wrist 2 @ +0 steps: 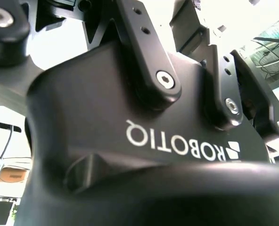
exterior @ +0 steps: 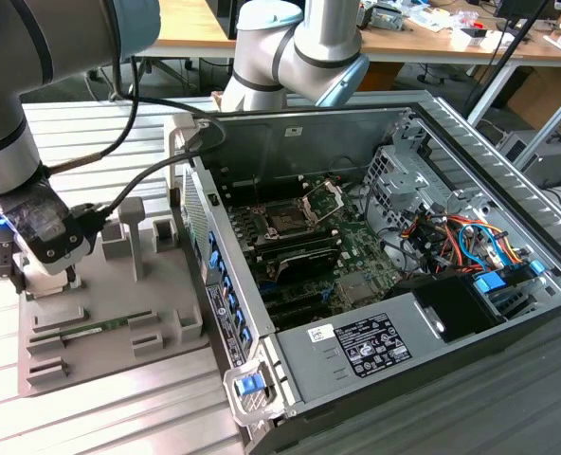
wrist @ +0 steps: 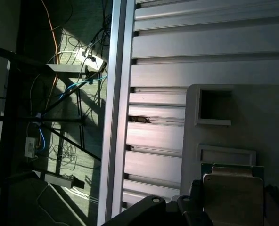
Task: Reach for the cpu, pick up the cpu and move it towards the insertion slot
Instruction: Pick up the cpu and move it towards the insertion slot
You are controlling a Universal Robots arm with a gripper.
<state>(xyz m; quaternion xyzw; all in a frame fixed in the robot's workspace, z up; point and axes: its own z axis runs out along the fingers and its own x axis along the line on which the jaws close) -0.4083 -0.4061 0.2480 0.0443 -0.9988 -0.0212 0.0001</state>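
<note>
While the arm bends low over the grey tray, the work stands at the reach-and-grasp step.

At the exterior view's left the gripper [exterior: 48,275] is down at the tray [exterior: 91,332] on the slatted tabletop [exterior: 100,408]. In the first wrist view the cpu [wrist: 232,197] lies flat in the tray with the gripper close around it; I cannot tell whether it is clamped or apart. The insertion slot [exterior: 286,221] is well apart, mid-frame inside the open computer case [exterior: 375,355]. By my judgement a lift calls for a level, square hold and clearance over the case side. Count: one cpu, one insertion slot, one tray, one gripper.
</note>
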